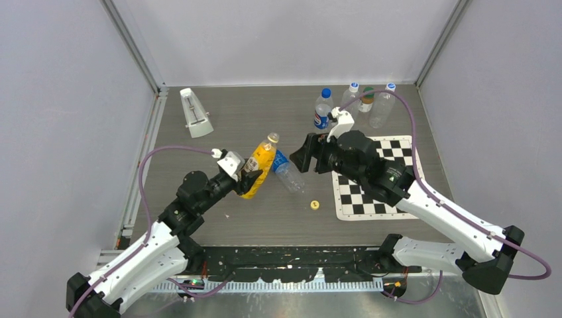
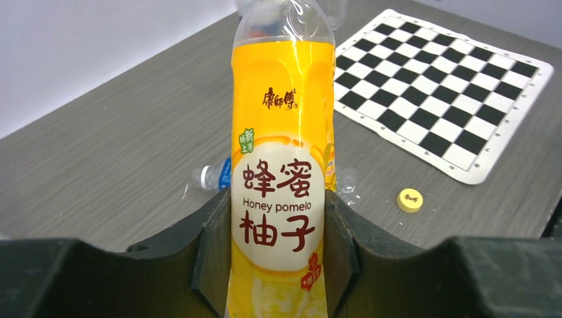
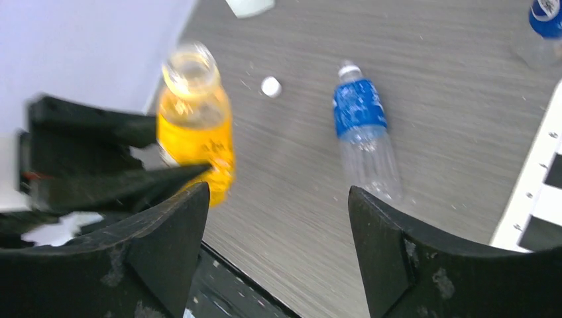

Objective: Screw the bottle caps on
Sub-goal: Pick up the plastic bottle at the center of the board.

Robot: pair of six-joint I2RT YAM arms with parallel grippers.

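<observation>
My left gripper (image 2: 277, 218) is shut on the lower body of a yellow honey pomelo bottle (image 2: 278, 119), which it holds tilted above the table (image 1: 219, 142). The bottle's mouth (image 3: 191, 66) is open, with no cap on it. A small yellow cap (image 1: 315, 205) lies on the table near the checkerboard mat's front corner, and it shows too in the left wrist view as the yellow cap (image 2: 409, 200). A white cap (image 3: 270, 86) lies on the table beyond the bottle. My right gripper (image 3: 278, 205) hangs open and empty just right of the yellow bottle (image 1: 260, 165).
A clear bottle with a blue label (image 1: 289, 172) lies on its side between the two grippers. The checkerboard mat (image 1: 391, 149) is at the right. Several capped bottles (image 1: 366, 99) stand at the back, and a white wedge-shaped object (image 1: 195, 112) sits back left.
</observation>
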